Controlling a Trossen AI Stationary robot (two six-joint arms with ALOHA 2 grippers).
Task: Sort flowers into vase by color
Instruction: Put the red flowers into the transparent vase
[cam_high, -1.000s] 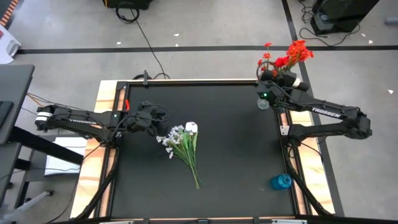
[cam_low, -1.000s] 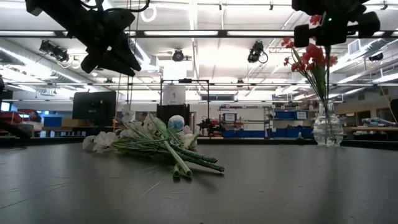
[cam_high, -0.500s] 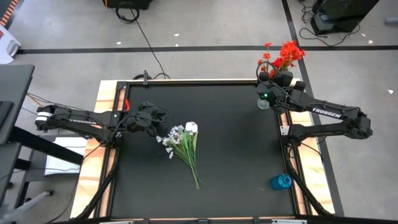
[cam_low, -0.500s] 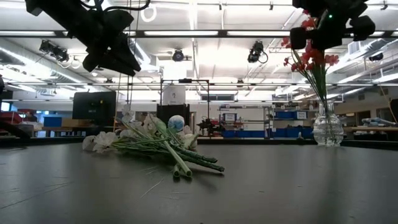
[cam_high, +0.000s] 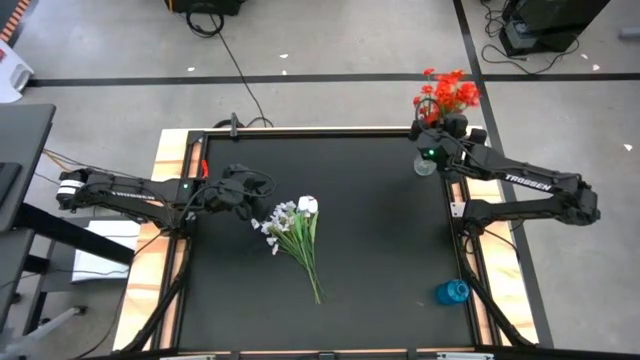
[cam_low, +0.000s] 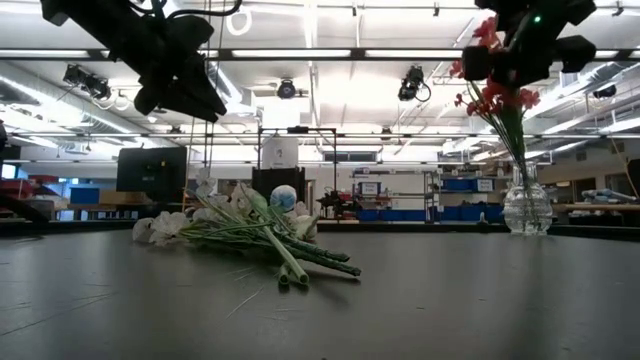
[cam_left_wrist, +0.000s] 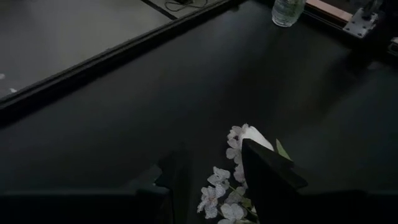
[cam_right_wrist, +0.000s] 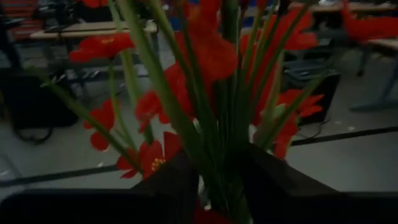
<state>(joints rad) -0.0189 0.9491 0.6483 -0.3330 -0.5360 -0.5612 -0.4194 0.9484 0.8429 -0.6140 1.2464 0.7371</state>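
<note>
Red flowers (cam_high: 448, 92) stand with their stems in a clear glass vase (cam_low: 527, 205) at the table's far right corner. My right gripper (cam_right_wrist: 221, 168) is high up among their stems (cam_low: 512, 120), fingers apart, with several green stems between them. A bundle of white and pale-blue flowers (cam_high: 295, 230) lies flat on the black table near its middle, stalks toward the near edge. My left gripper (cam_left_wrist: 214, 155) hovers open above and just left of those blooms (cam_left_wrist: 236, 180), touching nothing. My right gripper has the red flowers' upper stems (cam_right_wrist: 217, 143) between its two parted fingers, coming at them about level from the table's right side and lying across them. I cannot tell whether the fingers touch the stems. The stems' lower ends stand in the vase.
A small blue vase (cam_high: 452, 292) sits at the table's near right edge. The black mat (cam_high: 370, 230) is bare between the white bundle and the right side. Wooden table borders (cam_high: 165, 170) frame the mat.
My right gripper's wrist has turned in place, and the red blooms have swung from leaning toward the table's right to standing more upright over the vase. The white bundle and my left gripper have kept still.
</note>
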